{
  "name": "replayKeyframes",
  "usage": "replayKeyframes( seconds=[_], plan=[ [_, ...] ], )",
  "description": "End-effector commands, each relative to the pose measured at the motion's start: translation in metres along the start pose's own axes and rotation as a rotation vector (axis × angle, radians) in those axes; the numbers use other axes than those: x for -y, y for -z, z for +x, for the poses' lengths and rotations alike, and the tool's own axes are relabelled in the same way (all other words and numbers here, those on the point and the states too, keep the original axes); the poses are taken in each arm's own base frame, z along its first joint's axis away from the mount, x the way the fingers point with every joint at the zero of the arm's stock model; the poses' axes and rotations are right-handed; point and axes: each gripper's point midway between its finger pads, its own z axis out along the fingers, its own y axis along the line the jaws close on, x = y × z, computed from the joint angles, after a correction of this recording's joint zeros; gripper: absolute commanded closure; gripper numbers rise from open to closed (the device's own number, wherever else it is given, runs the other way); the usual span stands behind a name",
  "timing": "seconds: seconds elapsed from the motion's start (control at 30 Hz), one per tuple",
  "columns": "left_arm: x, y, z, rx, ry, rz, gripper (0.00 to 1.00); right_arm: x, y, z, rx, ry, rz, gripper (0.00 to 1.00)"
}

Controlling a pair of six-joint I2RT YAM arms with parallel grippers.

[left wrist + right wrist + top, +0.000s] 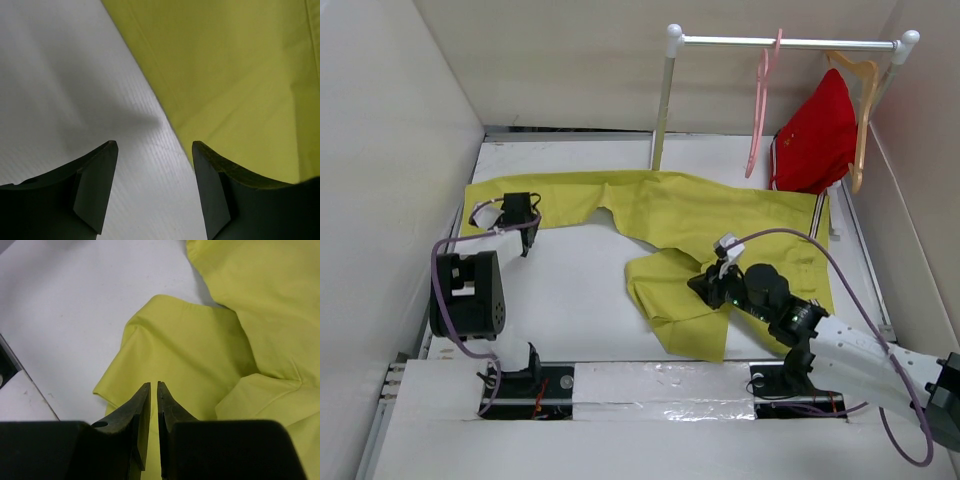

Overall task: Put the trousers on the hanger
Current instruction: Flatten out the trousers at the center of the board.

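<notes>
One white walled counter [570,300]: one mustard-yellow fabric trousers [700,215], one pink plastic hanger [760,110]; left end effector [155,150] apart, right end effector [154,390] together.

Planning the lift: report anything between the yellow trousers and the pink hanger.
Nothing visible does. The mustard-yellow fabric trousers lie on the table; the thin pink plastic hanger hangs bare on the rail beyond them, the red garment further right.

the left arm [468,290] is blocky black with white links; the right arm [850,345] has a white shell and black joints. purple cables [790,231] trail along both. the left gripper [154,144] has black wedge fingers.
</notes>
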Motion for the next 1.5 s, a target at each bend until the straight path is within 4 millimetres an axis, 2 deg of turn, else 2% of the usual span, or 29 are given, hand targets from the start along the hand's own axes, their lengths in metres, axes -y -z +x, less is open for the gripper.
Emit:
replayKeyframes(
  seconds=[0.0,0.03,0.07,0.1,0.17,0.2,0.23,0.3,0.43,0.5,0.53,0.57,0.6,0.67,0.7,0.77,0.9,1.03,1.13,1.17,1.2,1.23,1.27,1.3,1.33,1.37,1.4,1.43,1.47],
  plan=[
    [-0.003,-0.002,-0.029,0.077,-0.05,-0.136,0.42,-0.001,0.001,-0.023,0.097,0.024,0.019,0.83],
    [-0.007,-0.009,-0.028,0.069,-0.064,-0.166,0.44,-0.001,0.002,-0.024,0.102,0.025,0.018,0.83],
    [-0.004,-0.012,-0.023,0.039,-0.102,-0.158,0.48,0.0,0.005,-0.028,0.119,0.025,0.024,0.83],
    [0.001,-0.015,-0.028,0.033,-0.104,-0.156,0.49,0.002,0.007,-0.027,0.115,0.025,0.032,0.83],
    [-0.001,-0.026,-0.021,-0.011,-0.136,-0.17,0.53,0.002,0.011,-0.03,0.126,0.021,0.037,0.82],
    [0.003,-0.027,-0.021,-0.025,-0.162,-0.176,0.53,0.002,0.013,-0.032,0.14,0.019,0.036,0.82],
    [-0.004,-0.035,-0.018,-0.044,-0.173,-0.208,0.53,0.003,0.015,-0.033,0.142,0.021,0.037,0.82],
    [-0.003,-0.037,-0.013,-0.077,-0.206,-0.214,0.54,0.003,0.02,-0.034,0.138,0.026,0.04,0.82],
    [-0.007,-0.043,-0.017,-0.076,-0.23,-0.247,0.54,0.002,0.023,-0.038,0.163,0.014,0.035,0.78],
    [-0.002,-0.046,-0.029,-0.046,-0.233,-0.245,0.6,-0.001,0.023,-0.035,0.14,0.022,0.019,0.76],
    [-0.004,-0.048,-0.033,-0.042,-0.244,-0.25,0.67,-0.002,0.022,-0.033,0.126,0.026,0.012,0.75],
    [-0.001,-0.049,-0.033,-0.044,-0.252,-0.243,0.79,-0.004,0.022,-0.034,0.114,0.029,0.009,0.73],
    [-0.001,-0.054,-0.042,-0.042,-0.236,-0.241,0.86,-0.007,0.022,-0.029,0.089,0.031,-0.004,0.71],
    [-0.002,-0.06,-0.044,-0.055,-0.268,-0.246,1.0,-0.009,0.023,-0.027,0.079,0.034,-0.015,0.66],
    [0.003,-0.061,-0.049,-0.043,-0.28,-0.248,1.0,-0.01,0.024,-0.023,0.059,0.037,-0.026,0.66],
    [0.0,-0.063,-0.062,-0.012,-0.308,-0.279,1.0,-0.01,0.027,-0.016,0.037,0.035,-0.028,0.64],
    [0.019,-0.052,-0.09,0.064,-0.338,-0.265,1.0,-0.007,0.027,-0.01,0.04,0.021,-0.021,0.64],
    [0.029,-0.039,-0.12,0.139,-0.361,-0.273,1.0,-0.014,0.019,-0.023,0.055,0.026,-0.041,0.63],
    [0.033,-0.032,-0.144,0.206,-0.387,-0.296,1.0,-0.022,0.009,-0.021,0.035,0.041,-0.079,0.62],
    [0.037,-0.031,-0.148,0.216,-0.403,-0.284,0.96,-0.026,0.007,-0.022,0.03,0.043,-0.096,0.59],
    [0.05,-0.03,-0.154,0.229,-0.412,-0.243,0.86,-0.027,0.004,-0.024,0.036,0.044,-0.104,0.56],
    [0.055,-0.029,-0.156,0.223,-0.428,-0.233,0.74,-0.031,0.0,-0.021,0.026,0.051,-0.115,0.56],
    [0.061,-0.027,-0.156,0.209,-0.433,-0.214,0.53,-0.032,-0.008,-0.017,-0.001,0.055,-0.117,0.52],
    [0.075,-0.023,-0.156,0.207,-0.438,-0.178,0.41,-0.041,-0.011,-0.014,-0.019,0.067,-0.151,0.52],
    [0.087,-0.016,-0.153,0.202,-0.445,-0.135,0.34,-0.046,-0.016,-0.011,-0.04,0.089,-0.163,0.52],
    [0.098,-0.01,-0.146,0.187,-0.454,-0.086,0.31,-0.051,-0.024,-0.007,-0.073,0.103,-0.167,0.52],
    [0.109,0.0,-0.148,0.212,-0.446,-0.038,0.3,-0.062,-0.028,-0.004,-0.082,0.124,-0.175,0.52],
    [0.117,0.008,-0.143,0.214,-0.449,-0.004,0.31,-0.067,-0.031,-0.002,-0.092,0.131,-0.179,0.56],
    [0.131,0.017,-0.13,0.195,-0.455,0.056,0.33,-0.071,-0.035,-0.001,-0.095,0.137,-0.17,0.74]
  ],
)
